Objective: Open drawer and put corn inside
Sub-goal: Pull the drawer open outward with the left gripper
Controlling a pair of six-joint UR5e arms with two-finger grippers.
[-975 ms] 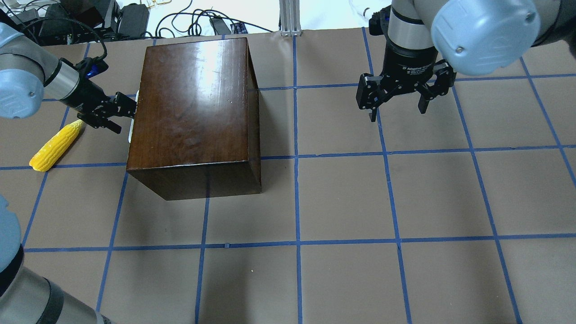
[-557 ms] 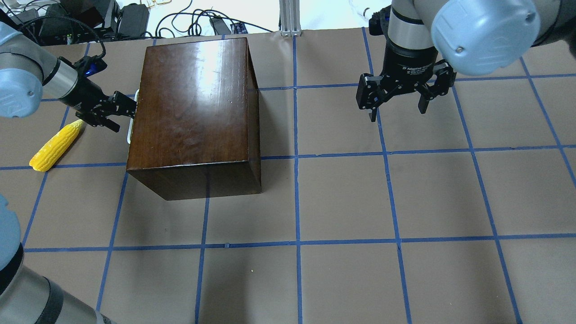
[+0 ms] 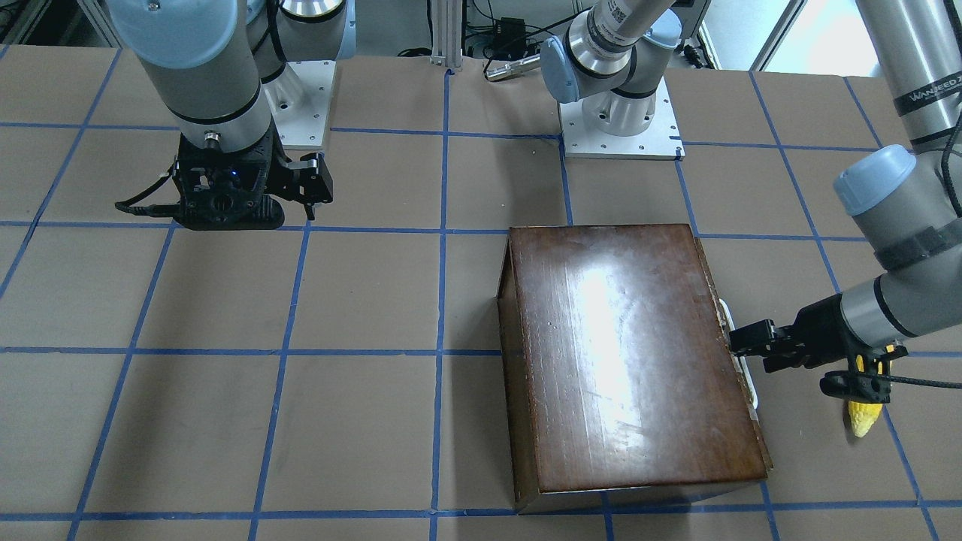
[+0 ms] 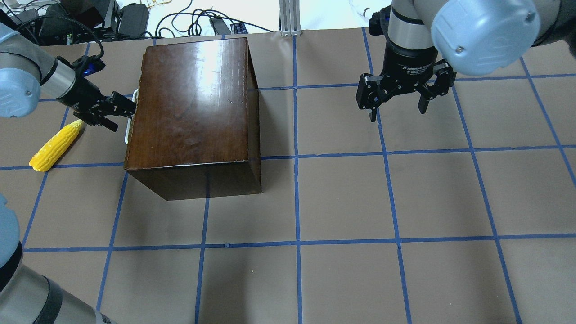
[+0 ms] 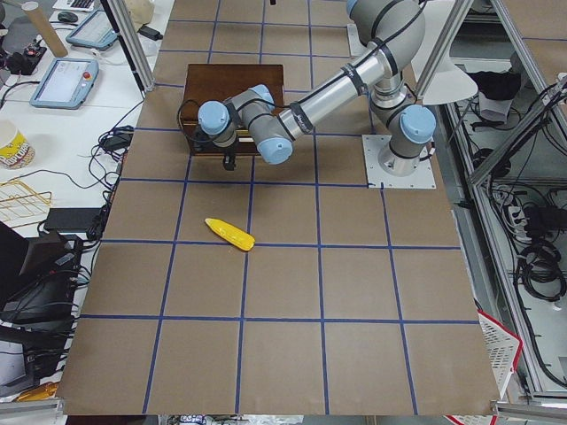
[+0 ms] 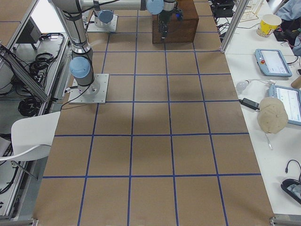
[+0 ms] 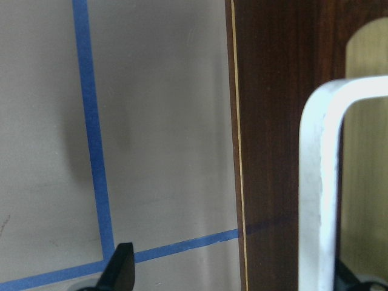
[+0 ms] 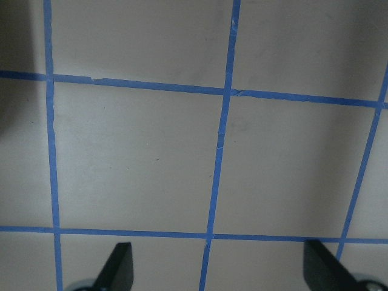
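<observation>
Glare sits on the glossy dark-brown top of the cabinet, which stands toward the robot's left on the table, brown and gridded with blue tape. From where I stand the left gripper is in against the cabinet's end face, pointing mostly down. Its jaws are spread wide with the white handle between them, much closer to one finger than the other (the left wrist view shows that dark fingertip just beside the bar, though I cannot tell if it touches). The handle is fixed to the drawer, whose dark front panel shows from overhead only as a thin strip past the cabinet's top edge; it is a sliver out at most. The corn lies flat on the table outside the drawer, on the handle side and apart from the cabinet, its pointed tip angled toward the left arm and close beneath it. The right gripper hangs above the taped grid well away on the other side, pointing down, fingers released and wide apart, holding nothing.
</observation>
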